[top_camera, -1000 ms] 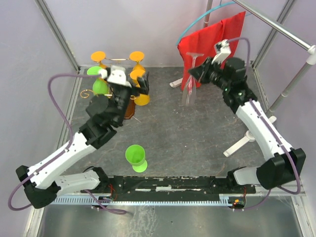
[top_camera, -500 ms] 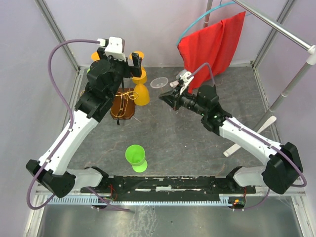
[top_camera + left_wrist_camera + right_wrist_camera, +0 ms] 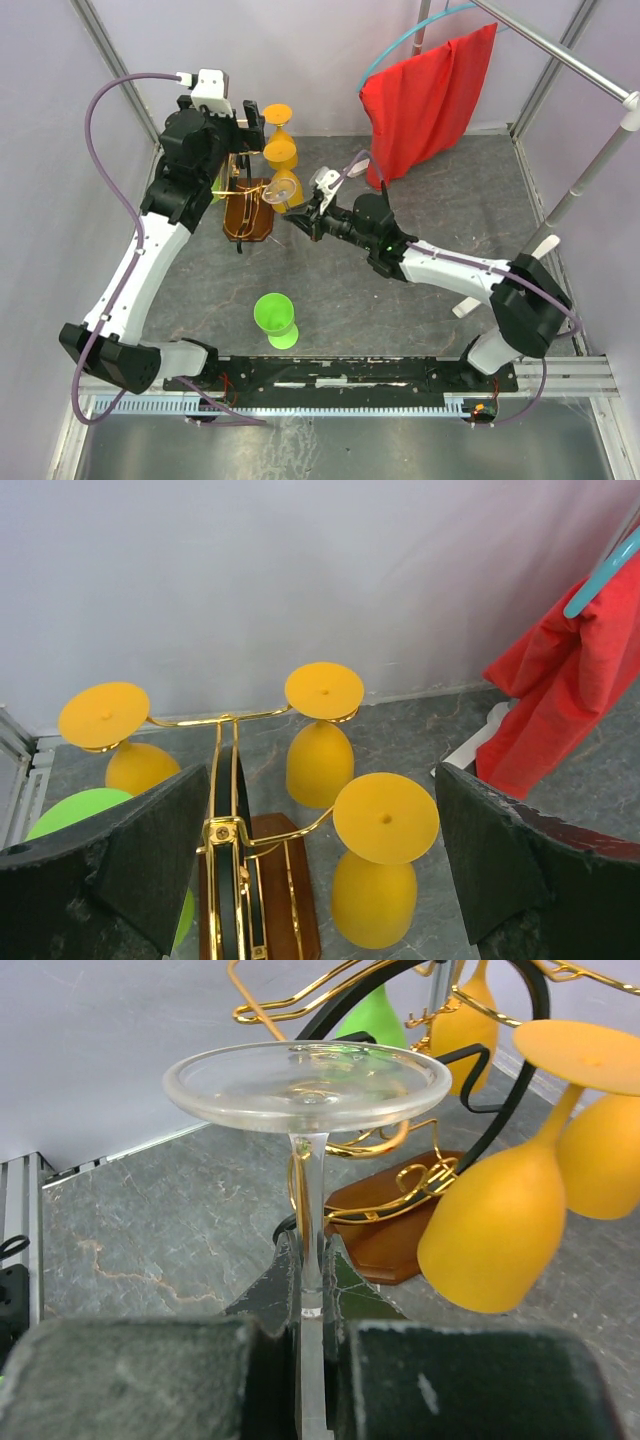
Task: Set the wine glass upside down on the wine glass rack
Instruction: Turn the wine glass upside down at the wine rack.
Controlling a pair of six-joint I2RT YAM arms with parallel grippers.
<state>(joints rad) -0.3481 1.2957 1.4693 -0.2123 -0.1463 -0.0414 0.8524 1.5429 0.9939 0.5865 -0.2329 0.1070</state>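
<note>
A clear wine glass hangs bowl down, its round foot point(image 3: 307, 1085) on top. My right gripper point(image 3: 312, 1270) is shut on its stem point(image 3: 310, 1190). In the top view the glass foot point(image 3: 279, 192) sits just right of the wine glass rack point(image 3: 247, 215), close to a hanging orange glass point(image 3: 287, 190), with my right gripper point(image 3: 297, 218) beside the wooden base. The rack's gold wire arms point(image 3: 222, 820) carry three orange glasses point(image 3: 385, 865) and a green one point(image 3: 70, 815), all upside down. My left gripper point(image 3: 240, 128) hovers open above the rack's far side, holding nothing.
A green glass point(image 3: 274, 318) stands upright on the table near the arm bases. A red cloth point(image 3: 430, 95) hangs from a blue hanger at the back right. A white stand foot point(image 3: 495, 285) lies right of centre. Metal frame posts point(image 3: 120, 70) border the table.
My right arm has swept left from the red cloth to the rack, carrying the clear glass. My left gripper has come down a little and moved across above the rack.
</note>
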